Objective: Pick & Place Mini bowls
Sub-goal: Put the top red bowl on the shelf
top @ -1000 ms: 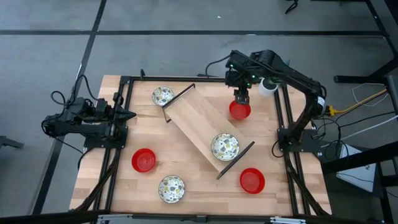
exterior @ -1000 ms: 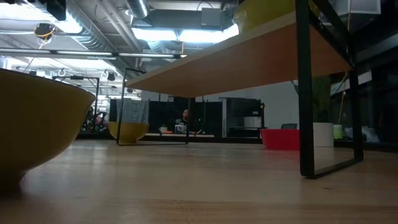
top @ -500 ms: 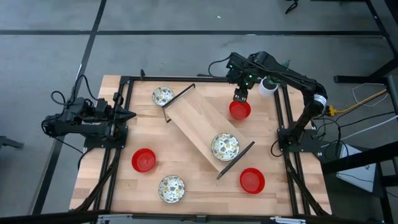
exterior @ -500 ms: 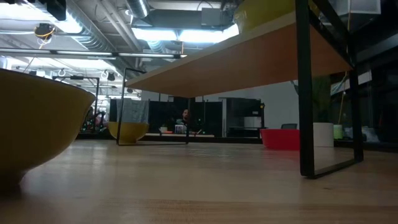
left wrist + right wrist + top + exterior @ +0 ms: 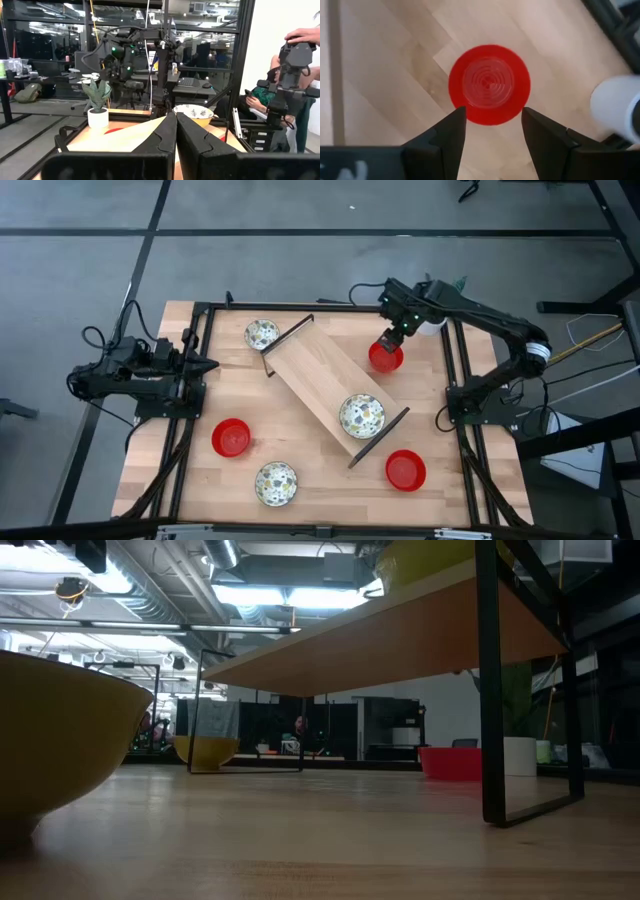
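Note:
Over a red mini bowl [image 5: 386,358] at the table's far right, my right gripper [image 5: 389,340] points down, open. In the right wrist view its fingertips [image 5: 451,131] stand at either side of that bowl's [image 5: 489,91] near rim, above it and not touching. A speckled bowl [image 5: 361,415] sits on a raised wooden shelf [image 5: 312,375]. Resting on the table are two more speckled bowls [image 5: 262,334] [image 5: 276,483] and two red ones [image 5: 232,437] [image 5: 405,470]. My left gripper [image 5: 207,365] waits shut at the left edge.
A white pot [image 5: 616,105] with a green plant [image 5: 98,96] stands just beyond the red bowl, at the far right corner. Black frame rails [image 5: 452,360] run along the table's sides. The shelf's black legs [image 5: 490,690] stand near the table's middle. A person's hand [image 5: 302,36] shows beyond the table.
My right gripper has come down toward the red bowl at the far right and rolled about its own pointing line, staying open. The bowl has not moved.

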